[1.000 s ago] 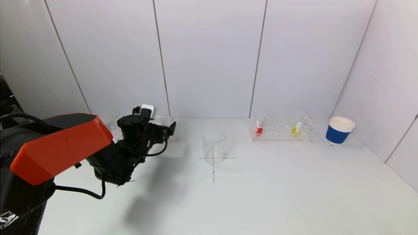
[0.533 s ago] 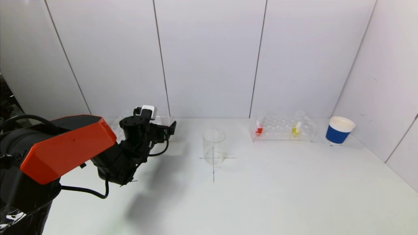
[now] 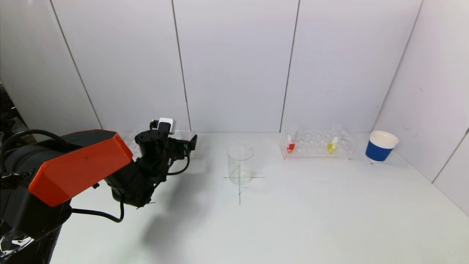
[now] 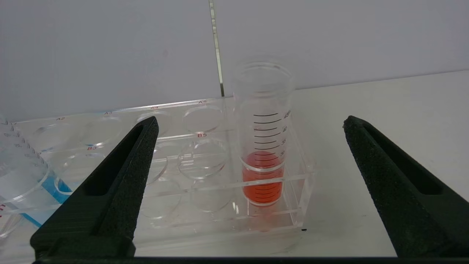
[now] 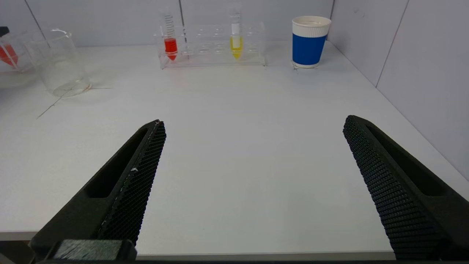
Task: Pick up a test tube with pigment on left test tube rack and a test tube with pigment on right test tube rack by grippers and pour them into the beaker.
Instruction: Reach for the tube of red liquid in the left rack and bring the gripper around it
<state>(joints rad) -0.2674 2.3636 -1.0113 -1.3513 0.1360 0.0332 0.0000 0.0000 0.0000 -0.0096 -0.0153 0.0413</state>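
Observation:
My left gripper (image 3: 185,145) (image 4: 251,123) is open in front of the left clear rack (image 4: 205,176). A graduated tube with orange-red pigment (image 4: 263,146) stands in the rack's end hole, between my fingers but apart from them. The empty glass beaker (image 3: 240,164) stands on a cross mark at the table's middle. The right rack (image 3: 317,145) holds a red tube (image 3: 291,143) and a yellow tube (image 3: 332,143). My right gripper (image 5: 253,124) is open and empty, low over the table's near edge, out of the head view.
A blue and white paper cup (image 3: 380,146) stands right of the right rack, near the side wall. A tube with blue liquid (image 4: 22,179) stands at the left rack's other end. White wall panels close the back and the right side.
My left arm has moved only very slightly in front of the left rack. Nothing else has moved.

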